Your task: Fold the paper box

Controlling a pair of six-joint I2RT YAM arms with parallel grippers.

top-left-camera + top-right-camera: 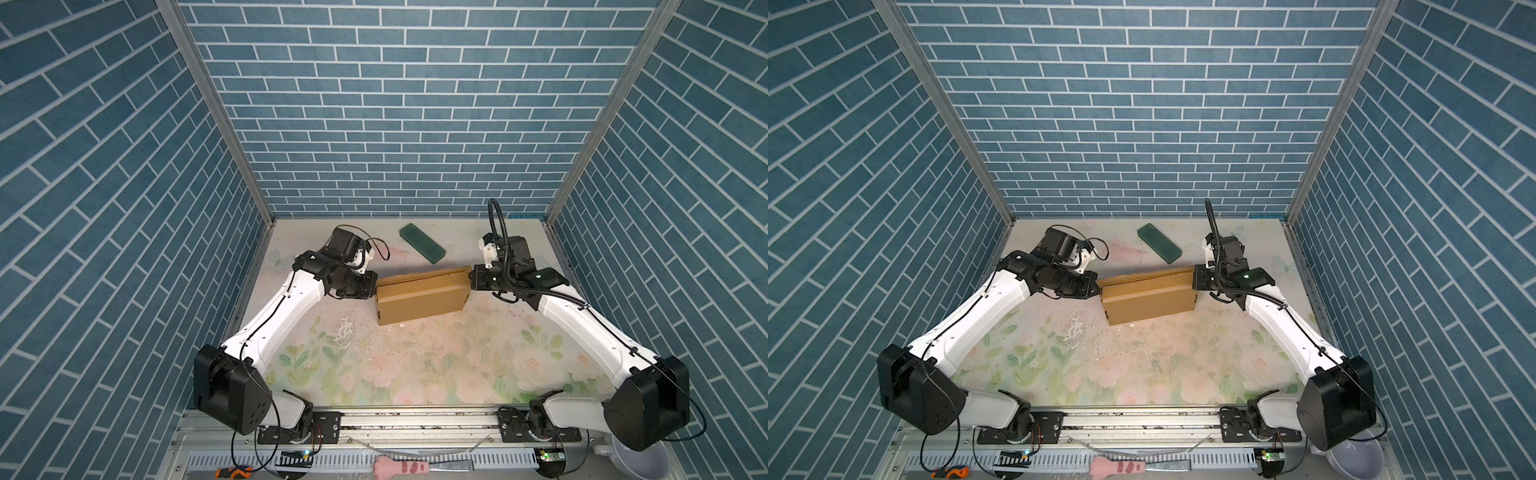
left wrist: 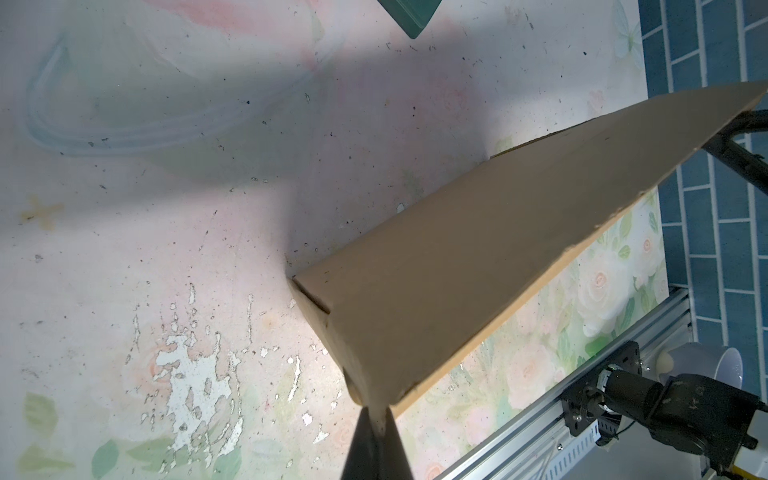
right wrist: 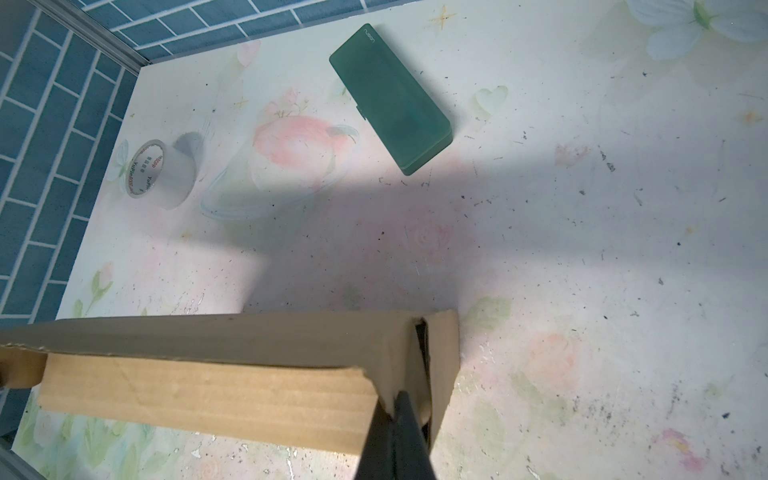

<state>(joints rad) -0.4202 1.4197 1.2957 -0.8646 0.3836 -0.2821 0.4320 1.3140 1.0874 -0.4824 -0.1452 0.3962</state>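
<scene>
Only right wrist view: tape roll point(image 3: 160, 173)

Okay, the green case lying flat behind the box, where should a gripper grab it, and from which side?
Probably best: pinch the green case across its narrow width, near mid-length, coming straight down from above. It lies flat on the table, too low for a side grip, and both long edges are free, clear of the box.
</scene>
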